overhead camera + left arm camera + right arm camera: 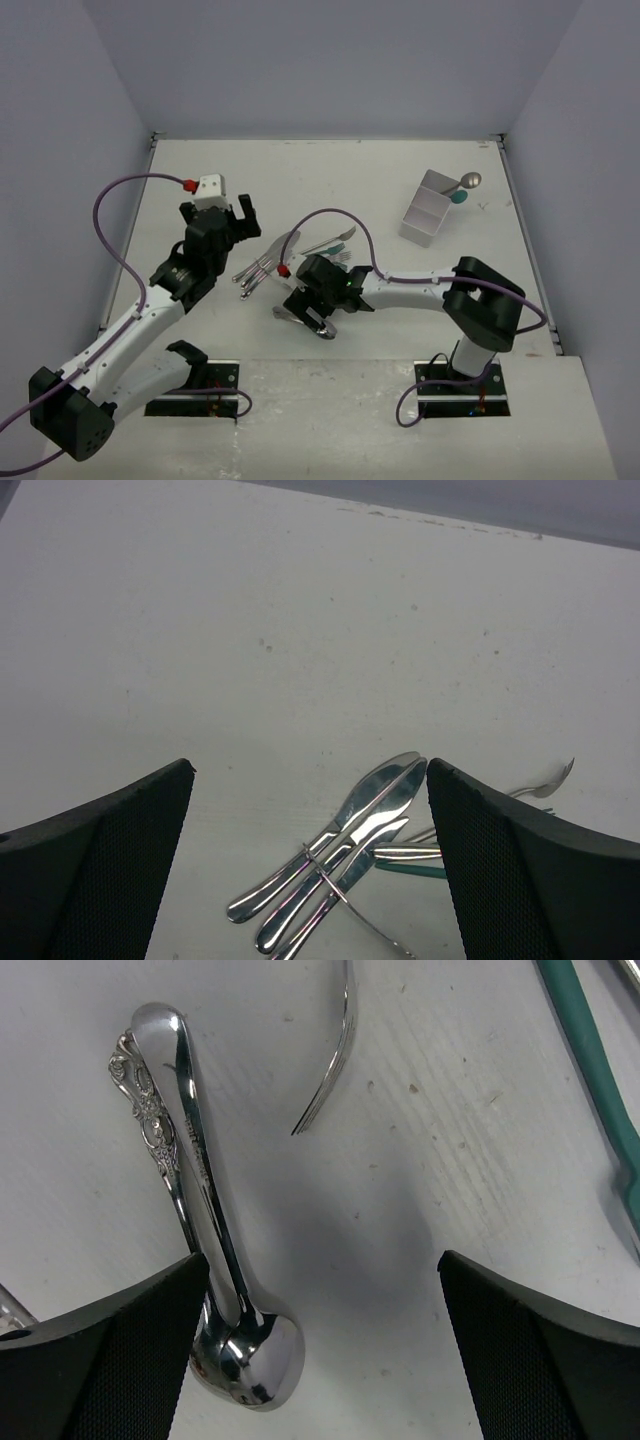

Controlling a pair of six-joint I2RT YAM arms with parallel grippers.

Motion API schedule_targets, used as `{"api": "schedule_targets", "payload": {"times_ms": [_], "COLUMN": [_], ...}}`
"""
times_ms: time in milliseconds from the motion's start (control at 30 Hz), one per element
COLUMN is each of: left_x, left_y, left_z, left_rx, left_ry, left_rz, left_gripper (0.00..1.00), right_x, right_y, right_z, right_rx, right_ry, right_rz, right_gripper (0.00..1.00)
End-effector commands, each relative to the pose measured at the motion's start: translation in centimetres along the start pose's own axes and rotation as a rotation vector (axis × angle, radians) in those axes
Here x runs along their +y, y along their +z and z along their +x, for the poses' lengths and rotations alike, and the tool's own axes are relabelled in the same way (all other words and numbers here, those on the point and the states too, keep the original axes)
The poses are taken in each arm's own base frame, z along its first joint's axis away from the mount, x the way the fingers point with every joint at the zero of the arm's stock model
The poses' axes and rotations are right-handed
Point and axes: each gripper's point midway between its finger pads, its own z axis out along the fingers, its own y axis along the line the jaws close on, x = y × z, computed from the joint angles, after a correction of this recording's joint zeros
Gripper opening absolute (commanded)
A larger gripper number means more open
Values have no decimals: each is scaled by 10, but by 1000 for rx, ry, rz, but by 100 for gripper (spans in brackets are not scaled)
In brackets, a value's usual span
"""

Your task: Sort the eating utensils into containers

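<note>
White tabletop (pixel 330 180), scuffed, boxed in by pale grey walls. R arm (pixel 420 283) lies stretched low across the middle. L arm (pixel 130 325) reaches up the left side. The divided white box (pixel 420 228) stands far right, well apart from everything else, w/ a silver spoon (pixel 470 181) and a teal utensil (pixel 458 197) already poking out of its far end. The rest sits mid-table as a cutlery pile (pixel 275 262) between the two grippers: knives (pixel 370 810) side by side, forks, a teal handle (pixel 590 1060).

L gripper (pixel 308 770): jaws wide, empty, hanging above the table w/ the knives just ahead of it. R gripper (pixel 322 1258): also wide, empty, low over two nested spoons (pixel 205 1210), a plain one on top of one w/ an ornate handle (pixel 140 1100).

Step in hand, prob.: R picks up a spoon. The spoons aren't centred. Their necks run under the finger on the view's left, bowls near its tip. Closing here would likely shove them, not pinch.

Better:
- Shift sideways till the handles lie mid-gap.
- Square the jaws across the handles.
- Go down to the table, then close slow.
- Grab near the neck, where the metal arches off the surface.

Both are spoons, so taking the pair should be fine. Watch that the fork tines (pixel 325 1100) close by don't get dragged along.
</note>
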Motion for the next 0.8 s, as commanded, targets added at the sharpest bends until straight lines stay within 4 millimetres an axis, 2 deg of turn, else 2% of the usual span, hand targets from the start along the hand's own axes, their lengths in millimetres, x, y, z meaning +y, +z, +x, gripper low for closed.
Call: {"api": "schedule_targets", "payload": {"times_ms": [0,100,200,233,400,500,533,667,767], "left_x": [7,8,10,11,11,11,12,12,12], "left_y": [-2,-2,0,1,2,1,2,1,1], "left_z": [-4,-2,0,1,0,-1,0,-1,-1], "left_rx": [-19,-16,-12,-8,-10,-13,-11,-14,-16], "left_ry": [-29,-26,-21,-17,-11,-11,-9,-7,-4], "left_rz": [-31,-38,-50,-54,-60,-62,-63,-64,-66], "left_gripper": [100,100,100,100,100,100,100,100,100], "right_x": [0,-5,-11,-12,-11,-13,-11,-4,-5], "right_y": [2,9,14,15,16,14,13,-1,-28], "right_z": [-14,-6,1,2,13,18,17,0,-29], "right_rx": [-39,-17,8,12,25,33,27,-28,-132], "right_ry": [-11,-6,-12,-13,-25,-38,-43,-112,-199], "right_rz": [23,60,91,99,84,87,73,16,7], "right_gripper": [99,96,72,53,31,5,0,0,0]}}
